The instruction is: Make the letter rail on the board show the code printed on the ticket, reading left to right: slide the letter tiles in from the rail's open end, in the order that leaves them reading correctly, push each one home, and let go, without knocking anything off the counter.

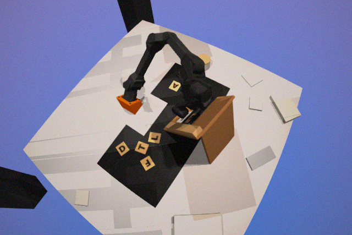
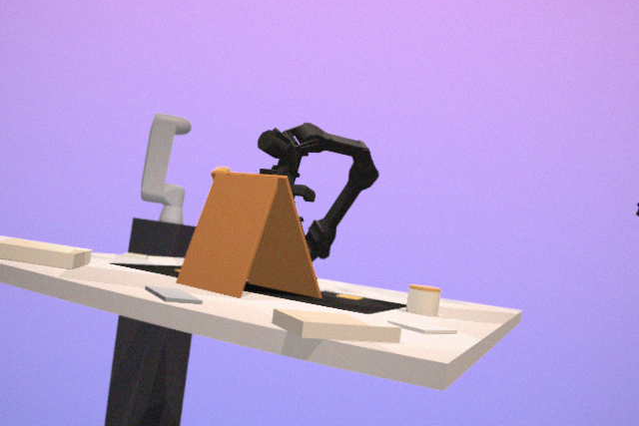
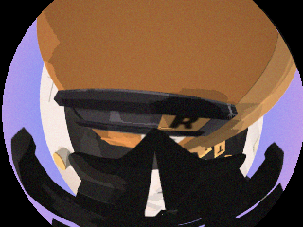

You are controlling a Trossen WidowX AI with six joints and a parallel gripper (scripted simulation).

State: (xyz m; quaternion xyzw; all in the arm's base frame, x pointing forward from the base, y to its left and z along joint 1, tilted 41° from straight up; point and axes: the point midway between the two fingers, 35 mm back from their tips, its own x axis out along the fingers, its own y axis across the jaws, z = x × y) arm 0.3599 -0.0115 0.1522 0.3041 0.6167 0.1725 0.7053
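The brown board (image 1: 217,132) (image 2: 227,225) (image 3: 156,47) stands like a tent. Its dark letter rail (image 3: 118,96) holds an R tile (image 3: 185,122) near the wooden end strip on the right in the wrist view. My gripper (image 3: 154,132) is shut and empty, its tips at the rail's lower edge, left of the R. Whether they touch is unclear. The ticket (image 1: 181,119) is mostly hidden and I cannot read its code. Loose tiles lie on the black mat: A (image 1: 174,85), D (image 1: 122,148), T (image 1: 141,147), L (image 1: 154,137) and one that looks like E or F (image 1: 147,163).
A round tan-topped cup (image 1: 204,61) (image 2: 423,299) stands beside the mat near the arm. A cream block (image 1: 285,109) (image 2: 335,325) and a grey slab (image 1: 260,157) (image 2: 173,294) lie behind the board. The black mat (image 1: 159,189) lies under the tiles. The arm's orange base (image 1: 130,106) stands beside it.
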